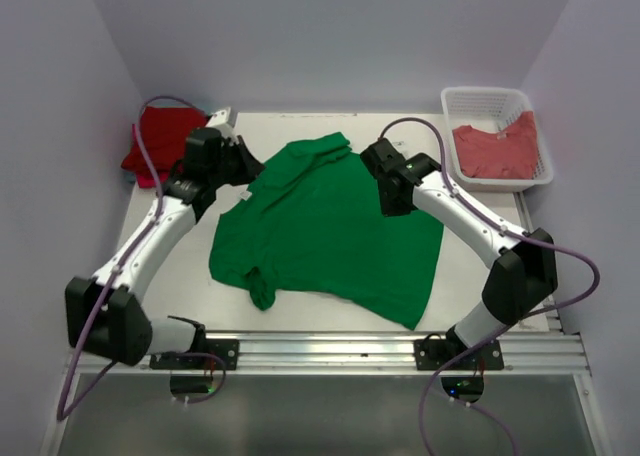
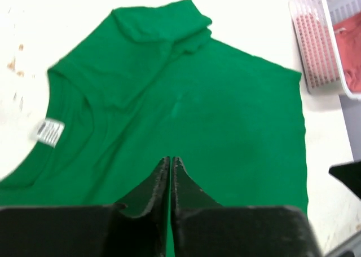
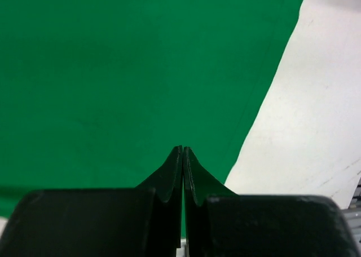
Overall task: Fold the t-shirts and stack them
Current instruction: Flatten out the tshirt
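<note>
So the green tee (image 1: 330, 226) is lying spread out in the middle of the table (image 1: 290, 128), collar toward the left arm, with one sleeve folded over at the far edge. The left gripper (image 2: 170, 158) and right gripper (image 3: 183, 148) both have their fingers pressed together with nothing in them, hovering over the green cloth. The red tee (image 1: 165, 136) sits far left, and the salmon tee (image 1: 495, 148) is in the basket (image 1: 495, 94).

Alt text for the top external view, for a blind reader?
A green t-shirt lies spread but rumpled on a table, the left arm and right arm reaching over it. A red t-shirt sits far left; a basket holding a salmon t-shirt, far right.
</note>
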Controlling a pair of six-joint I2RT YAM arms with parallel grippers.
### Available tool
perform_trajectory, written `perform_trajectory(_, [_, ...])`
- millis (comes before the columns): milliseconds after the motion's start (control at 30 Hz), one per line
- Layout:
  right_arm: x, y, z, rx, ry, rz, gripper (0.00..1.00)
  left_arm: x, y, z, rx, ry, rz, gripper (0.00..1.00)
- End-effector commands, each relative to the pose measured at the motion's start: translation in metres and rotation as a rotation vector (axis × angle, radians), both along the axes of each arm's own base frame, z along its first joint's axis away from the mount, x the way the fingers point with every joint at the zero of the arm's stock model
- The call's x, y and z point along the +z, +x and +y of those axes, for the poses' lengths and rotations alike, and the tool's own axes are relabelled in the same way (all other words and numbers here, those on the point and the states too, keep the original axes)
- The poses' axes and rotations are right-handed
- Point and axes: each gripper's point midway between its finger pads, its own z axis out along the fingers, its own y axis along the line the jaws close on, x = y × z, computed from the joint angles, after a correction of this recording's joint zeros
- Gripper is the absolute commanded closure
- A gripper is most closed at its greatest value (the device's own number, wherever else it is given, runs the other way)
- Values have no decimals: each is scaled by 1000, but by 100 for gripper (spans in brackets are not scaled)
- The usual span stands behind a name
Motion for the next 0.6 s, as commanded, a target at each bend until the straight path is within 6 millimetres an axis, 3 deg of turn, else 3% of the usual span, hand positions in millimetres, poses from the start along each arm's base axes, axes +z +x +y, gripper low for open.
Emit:
perform_trajectory(0, [22, 54, -3, -77, -9, -177, 100, 39, 69, -16, -26, 8, -196, 99])
perform_trajectory(67, [16, 68, -1, -106, 32, -194, 100, 20, 98, -25, -29, 12, -170, 100])
perform_trajectory(100, [10, 69, -1, -112, 39, -180, 100, 22, 109, -31, -48, 0, -180, 100])
perform_trajectory(133, [1, 72, -5, -129, 43, -153, 100, -4, 123, -36, -58, 11, -137, 100])
perform_trajectory(167, [-3, 75, -4, -132, 52, -143, 100, -14, 131, -38, -65, 16, -119, 100])
perform_trajectory(200, [-7, 78, -7, -143, 59, -134, 100, -11, 144, -41, -60, 17, -125, 100])
perform_trajectory(233, [-13, 81, -8, -151, 58, -119, 100, -42, 154, -41, -58, 42, -62, 100])
perform_trajectory(267, [-14, 81, -9, -150, 66, -111, 100, -52, 160, -41, -59, 50, -46, 100])
perform_trajectory(300, [-15, 84, -11, -158, 79, -111, 100, -50, 171, -43, -58, 50, -50, 100])
perform_trajectory(333, [-16, 86, -12, -160, 82, -116, 100, -79, 177, -38, -46, 60, 16, 100])
perform_trajectory(400, [-14, 89, -11, -160, 97, -122, 100, -86, 191, -34, -33, 52, 33, 100])
perform_trajectory(433, [-14, 88, -10, -155, 100, -123, 100, -112, 192, -31, -26, 65, 98, 100])
perform_trajectory(500, [-12, 87, -8, -151, 113, -125, 100, -120, 201, -25, -9, 69, 99, 100])
perform_trajectory(567, [-11, 87, -5, -145, 138, -130, 100, -141, 205, -20, 17, 78, 136, 100])
